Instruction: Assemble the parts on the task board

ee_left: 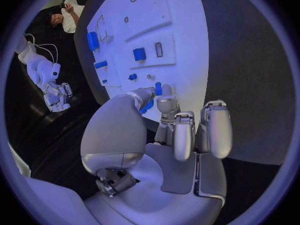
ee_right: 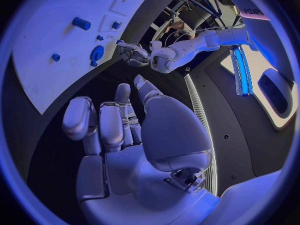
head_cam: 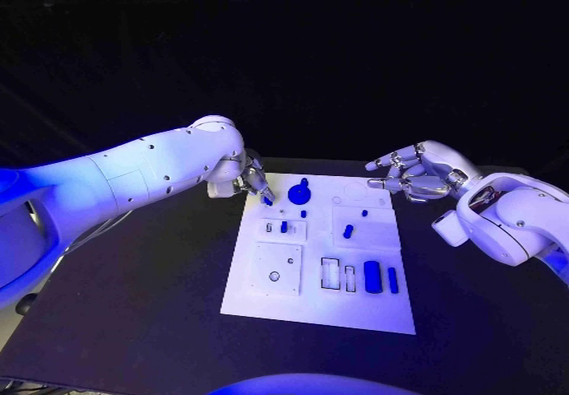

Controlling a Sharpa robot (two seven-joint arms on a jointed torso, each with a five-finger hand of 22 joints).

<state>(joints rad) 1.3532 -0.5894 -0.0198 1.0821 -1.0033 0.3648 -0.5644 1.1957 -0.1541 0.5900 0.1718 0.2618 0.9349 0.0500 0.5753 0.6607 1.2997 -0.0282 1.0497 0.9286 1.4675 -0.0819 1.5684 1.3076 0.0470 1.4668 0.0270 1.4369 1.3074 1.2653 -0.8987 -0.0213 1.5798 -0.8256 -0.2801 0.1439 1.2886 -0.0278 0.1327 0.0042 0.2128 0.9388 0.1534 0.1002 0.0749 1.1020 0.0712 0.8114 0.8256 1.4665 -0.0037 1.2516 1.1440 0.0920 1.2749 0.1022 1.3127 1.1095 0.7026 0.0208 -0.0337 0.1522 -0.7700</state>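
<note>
At the left, left hand (head_cam: 246, 183) lowered over the far left corner of the white task board (head_cam: 320, 309), pinching a small blue part (ee_left: 149, 105) between thumb and a finger, other fingers kept away, probably to leave the tip free for guiding it into a seat. In the middle, board lying flat on the black counter (head_cam: 142, 288), carrying the round blue part (head_cam: 300, 194) near the far edge, a blue peg (head_cam: 349, 232) standing in a raised block and long blue bars (head_cam: 373, 276) beside empty slots at the near side. At the right, right hand (head_cam: 415, 175) hovering beside the far right corner, fingers loosely spread, holding nothing, seemingly waiting out of the way.
</note>
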